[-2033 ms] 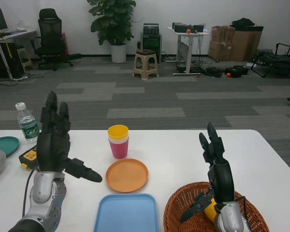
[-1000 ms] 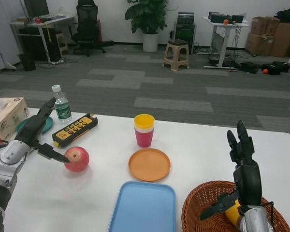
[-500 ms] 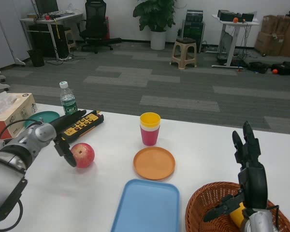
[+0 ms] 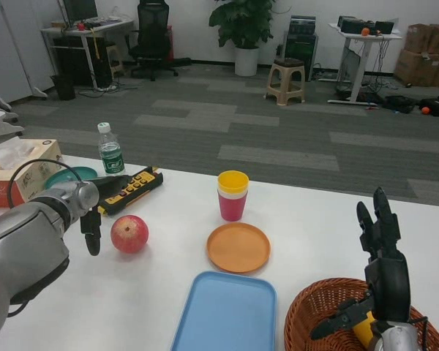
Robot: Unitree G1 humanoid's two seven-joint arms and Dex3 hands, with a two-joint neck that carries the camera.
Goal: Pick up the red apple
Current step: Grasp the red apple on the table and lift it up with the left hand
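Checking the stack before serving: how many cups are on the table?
3: a yellow plastic cup nested in a white one nested in a pink plastic cup, behind the orange round plate. More may hide inside.

1. The place was a large open office or lab room, floored in grey carpet tiles (image 4: 227, 117) laid in lighter and darker patches.
2. A black office chair (image 4: 152, 33) stood beside a desk (image 4: 84, 33) along the far wall.
3. A tall potted plant (image 4: 244, 29) and a plastic stool (image 4: 286, 82) stood near the wall's middle.
4. Further right were a white standing desk (image 4: 361, 45) carrying equipment and stacked cardboard boxes (image 4: 424, 45).
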